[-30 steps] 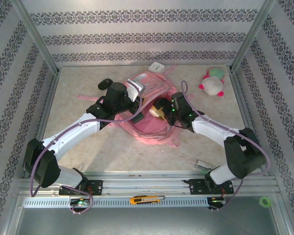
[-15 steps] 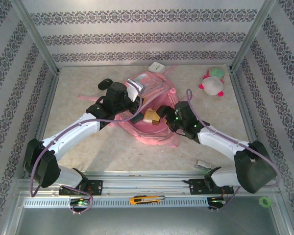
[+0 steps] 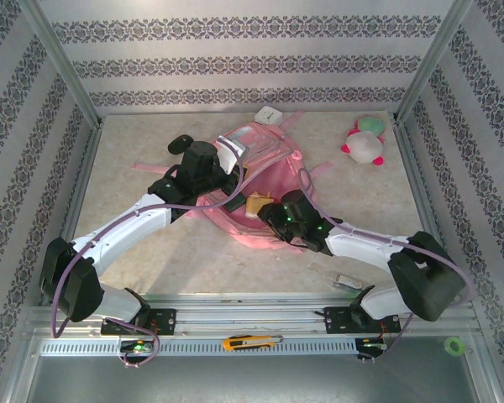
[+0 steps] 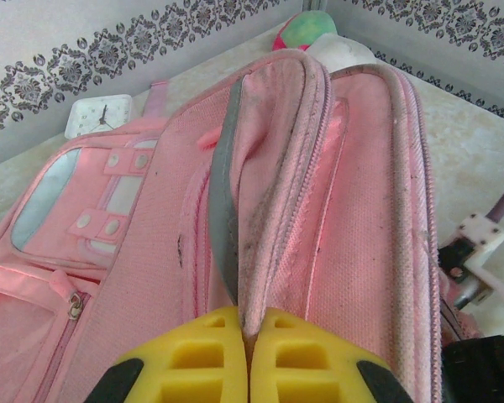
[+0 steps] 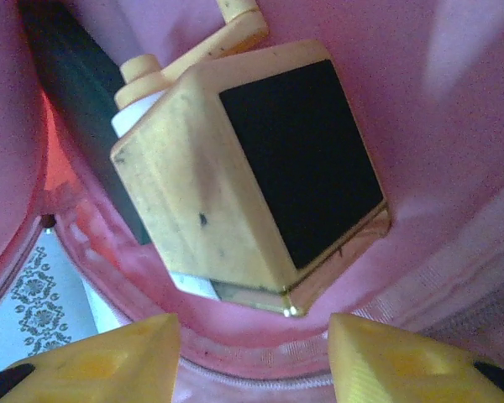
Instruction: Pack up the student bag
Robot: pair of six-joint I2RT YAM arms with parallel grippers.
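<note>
a large pink fabric student bag [image 3: 273, 164] with pale trim and zipped pockets is laid on the beige marbled table [image 3: 151, 243], in the middle between the two arms, with its opening on the near side

the left gripper [image 4: 249, 340] is pressed together on the raised rim of that opening, and the pink cloth and its grey binding strip are pinched between the yellow fingers [image 4: 197, 357]. the rim is held up above the rest of the student bag

the right gripper [image 5: 252, 353] is placed at the mouth of the student bag, with its yellow fingertips [image 5: 109, 357] spread apart and nothing caught between them; pink lining is seen in the gap. just beyond them, inside the student bag, a yellowish plastic pencil sharpener with a black panel and a small crank handle [image 5: 252, 176] is lying tilted against the lining, touched by neither fingertip. a dark flat object [image 5: 76, 92] is wedged beside it, and what it is cannot be told

a small white square clock [image 3: 269, 114] is set just beside the far end of the student bag, near the back wall. a pink, white and green plush toy [image 3: 365, 143] is lying well apart at the far right of the table. an orange utility knife [image 3: 250, 342] is resting on the rail between the arm bases
</note>
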